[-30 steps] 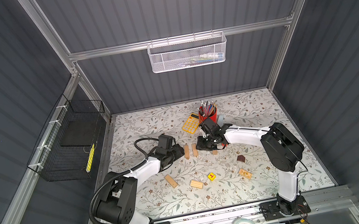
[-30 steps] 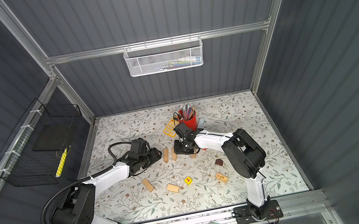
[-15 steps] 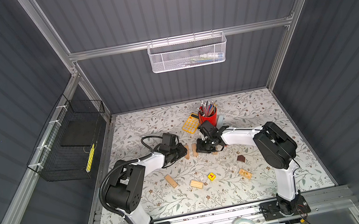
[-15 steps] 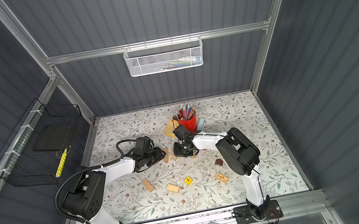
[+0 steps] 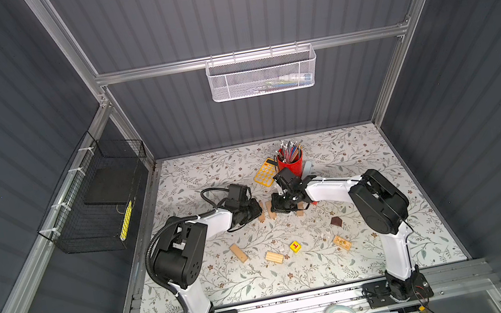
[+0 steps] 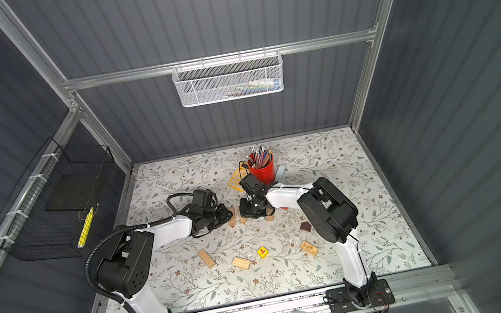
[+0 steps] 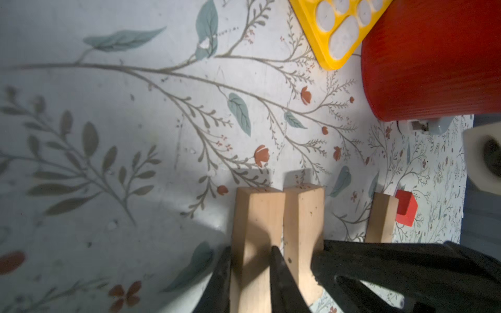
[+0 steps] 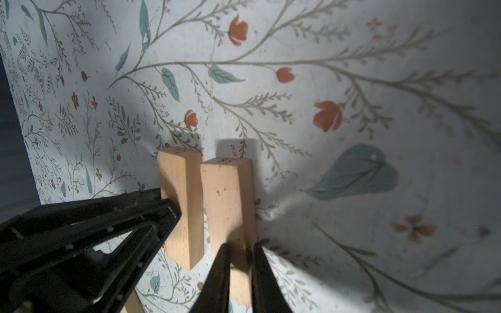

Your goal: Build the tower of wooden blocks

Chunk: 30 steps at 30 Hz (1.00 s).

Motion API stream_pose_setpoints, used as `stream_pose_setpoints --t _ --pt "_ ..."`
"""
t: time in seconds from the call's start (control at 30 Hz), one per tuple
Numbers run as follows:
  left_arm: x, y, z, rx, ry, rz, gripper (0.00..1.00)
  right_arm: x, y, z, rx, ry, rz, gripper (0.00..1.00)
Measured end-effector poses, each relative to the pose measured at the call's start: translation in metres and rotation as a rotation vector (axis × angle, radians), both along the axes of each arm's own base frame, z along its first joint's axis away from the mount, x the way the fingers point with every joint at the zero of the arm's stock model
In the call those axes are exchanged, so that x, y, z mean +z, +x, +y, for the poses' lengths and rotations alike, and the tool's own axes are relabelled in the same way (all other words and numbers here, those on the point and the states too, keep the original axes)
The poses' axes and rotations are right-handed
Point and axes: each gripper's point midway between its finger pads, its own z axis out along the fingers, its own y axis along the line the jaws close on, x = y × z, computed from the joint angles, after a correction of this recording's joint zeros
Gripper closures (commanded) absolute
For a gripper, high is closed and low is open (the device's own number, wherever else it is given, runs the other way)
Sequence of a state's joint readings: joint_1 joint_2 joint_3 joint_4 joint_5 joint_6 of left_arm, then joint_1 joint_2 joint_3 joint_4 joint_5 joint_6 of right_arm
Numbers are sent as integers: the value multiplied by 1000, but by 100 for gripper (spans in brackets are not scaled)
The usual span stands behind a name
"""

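The left gripper is at a pale oblong block and the right gripper at the neighbouring block — both are laid side by side on the floral mat, near the red pencil cup.

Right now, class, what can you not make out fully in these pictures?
Pale wooden oblong block at the left fingers: near end covered by them, left wrist view.
Twin pale block at the right fingers: same, right wrist view.
Red wooden cube: partly behind a third pale block, left wrist view.
White mesh basket: contents blurred, both top views.
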<state>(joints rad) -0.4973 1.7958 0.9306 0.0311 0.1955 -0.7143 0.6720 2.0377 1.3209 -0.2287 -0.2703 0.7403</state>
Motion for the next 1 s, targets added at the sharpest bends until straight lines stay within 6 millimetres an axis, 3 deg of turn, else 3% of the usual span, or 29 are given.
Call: stream_pose_setpoints --t 0.53,1.0 --pt "1 2 -4 -48 10 -4 83 0 -2 8 22 -4 -5 85" --pt "0 -4 1 -157 92 -24 80 0 0 4 -1 -25 -9 84"
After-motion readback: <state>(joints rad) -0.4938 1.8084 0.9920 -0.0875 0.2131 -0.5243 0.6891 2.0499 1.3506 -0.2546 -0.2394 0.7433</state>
